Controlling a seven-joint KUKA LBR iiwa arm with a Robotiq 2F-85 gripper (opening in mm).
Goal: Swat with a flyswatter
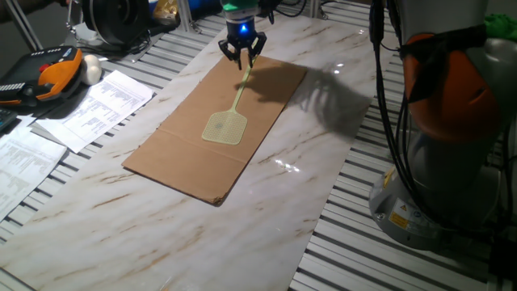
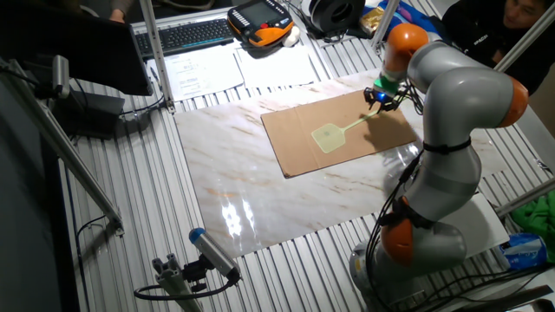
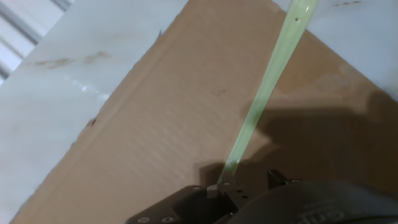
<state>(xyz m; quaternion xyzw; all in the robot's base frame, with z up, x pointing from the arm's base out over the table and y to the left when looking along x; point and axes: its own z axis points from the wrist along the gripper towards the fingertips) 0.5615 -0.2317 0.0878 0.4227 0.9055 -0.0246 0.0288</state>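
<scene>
Yellow-green flyswatter [image 1: 230, 115] on cardboard [image 1: 182, 153], handle below part-open pincer [image 1: 243, 55]

Open marble surface [image 1: 161, 234] lies all around the cardboard sheet [image 1: 186, 149]; printed papers [image 1: 97, 105] and a teach pendant [image 1: 48, 73] crowd one edge.

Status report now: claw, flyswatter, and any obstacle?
Claw part open above flyswatter handle end. Mesh head flat on cardboard sheet. Nothing else on the sheet.
</scene>
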